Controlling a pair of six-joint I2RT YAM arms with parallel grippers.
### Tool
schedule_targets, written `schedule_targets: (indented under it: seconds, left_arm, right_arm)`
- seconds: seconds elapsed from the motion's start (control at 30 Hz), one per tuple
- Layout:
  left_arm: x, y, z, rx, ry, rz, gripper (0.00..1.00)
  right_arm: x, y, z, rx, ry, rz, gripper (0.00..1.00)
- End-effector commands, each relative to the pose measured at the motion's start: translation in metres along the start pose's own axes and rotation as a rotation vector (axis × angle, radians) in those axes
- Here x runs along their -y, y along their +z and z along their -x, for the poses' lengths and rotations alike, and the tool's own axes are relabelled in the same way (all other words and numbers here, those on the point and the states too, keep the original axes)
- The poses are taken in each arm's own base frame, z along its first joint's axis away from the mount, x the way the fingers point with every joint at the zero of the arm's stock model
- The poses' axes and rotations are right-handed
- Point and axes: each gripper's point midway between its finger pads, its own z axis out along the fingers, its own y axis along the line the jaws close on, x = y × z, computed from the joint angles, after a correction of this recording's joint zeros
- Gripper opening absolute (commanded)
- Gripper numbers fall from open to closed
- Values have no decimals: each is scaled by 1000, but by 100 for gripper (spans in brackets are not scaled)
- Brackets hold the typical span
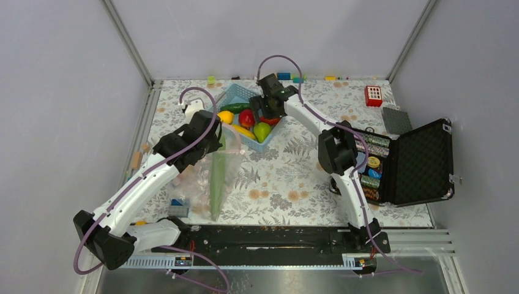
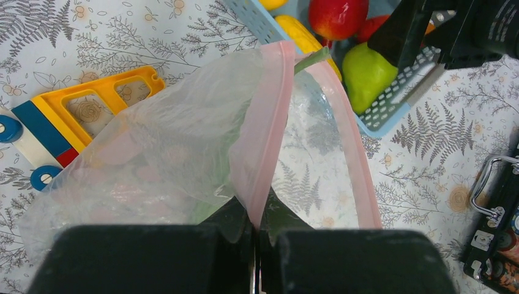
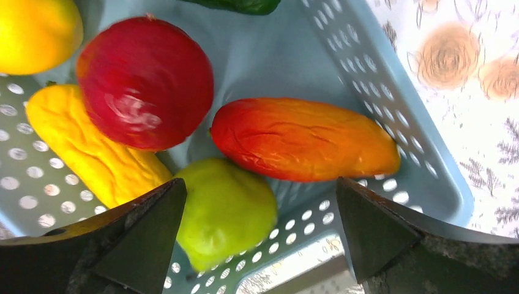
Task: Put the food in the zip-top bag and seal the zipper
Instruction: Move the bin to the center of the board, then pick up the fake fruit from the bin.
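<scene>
Right gripper, jaws wide, poised over basket; green fruit framed between them, red-orange fruit at 1 o'clock, axis 9-to-3. Zipper pinched by closed left gripper.

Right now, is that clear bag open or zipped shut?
Open. In the left wrist view, the two pink halves of the zip-top bag's zipper spread apart, and the left gripper pinches one.

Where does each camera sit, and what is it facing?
Top external: above and behind the arms, facing down at the table; both arms show.
Left wrist: on the left gripper, shut on the zipper, facing the zip-top bag.
Right wrist: on the open right gripper, looking down into the basket.
Shared: all three show the green fruit.
</scene>
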Motion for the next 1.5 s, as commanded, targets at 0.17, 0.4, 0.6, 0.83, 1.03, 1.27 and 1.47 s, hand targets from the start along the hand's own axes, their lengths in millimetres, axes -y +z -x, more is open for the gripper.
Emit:
schedule_targets:
  seconds: [0.17,0.4,0.6,0.83,1.03,1.27,1.47]
  left_arm:
    - [7,5,10,44,-8,-25,0]
    - [13,7,9,43,5,-59,0]
    - [41,4,1,18,49,-237,0]
    - [68,-7,2,5,79,-390,0]
    - [74,-10,6,5,83,-408,0]
    - [76,-8,-2,-14,88,-433,0]
    - [77,-6,-12,-31,96,-454,0]
  right_arm:
    - [40,-45,-52,-57,70,-129,100]
    - [47,-102,-127,-34,258,-124,100]
    - [31,-139,-126,156,211,36,100]
    - [18,-135,-72,282,238,81,100]
    - [19,-101,-67,220,281,34,99]
    - [12,-71,-85,147,300,18,97]
    - [19,-53,-91,150,311,-37,94]
